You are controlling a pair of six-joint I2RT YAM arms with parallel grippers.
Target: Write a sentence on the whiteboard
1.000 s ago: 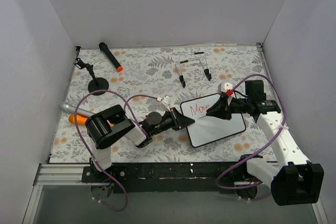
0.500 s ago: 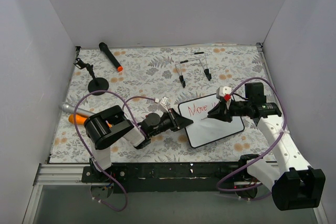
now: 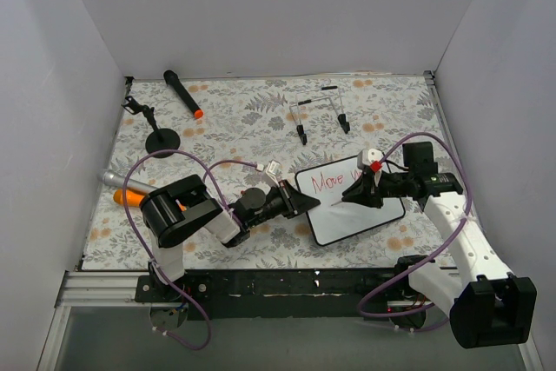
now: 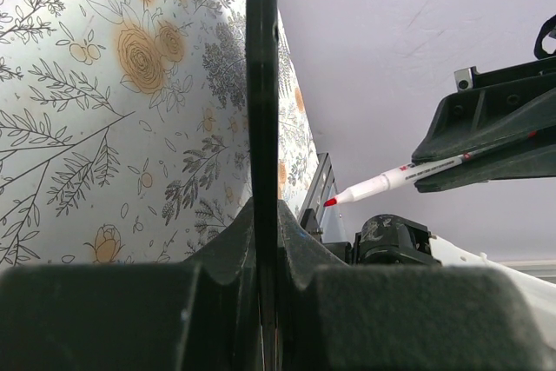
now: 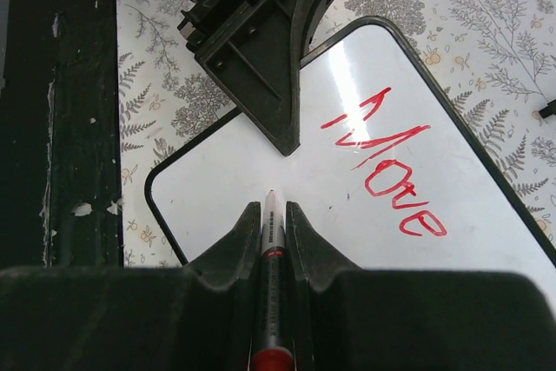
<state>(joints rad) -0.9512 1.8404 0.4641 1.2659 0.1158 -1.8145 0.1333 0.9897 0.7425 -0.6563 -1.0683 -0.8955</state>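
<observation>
Red "Move" lettering (image 5: 387,162) could smear, or the whiteboard (image 3: 358,216) on the surface (image 3: 243,119) slip from the left gripper (image 3: 311,202) pinching its edge, if the right gripper (image 3: 349,195) clamping the marker (image 5: 271,234) presses too hard.

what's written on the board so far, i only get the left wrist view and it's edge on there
Observer: The right wrist view shows a red word on the board: "Move".
Operator: where's the pen tip over it
Observer: The pen points at bare white beside that word, close to the tip of the left hand.
Operator: where's my left hand clamped
Observer: In the top view it's shut on the board's left edge.
</observation>
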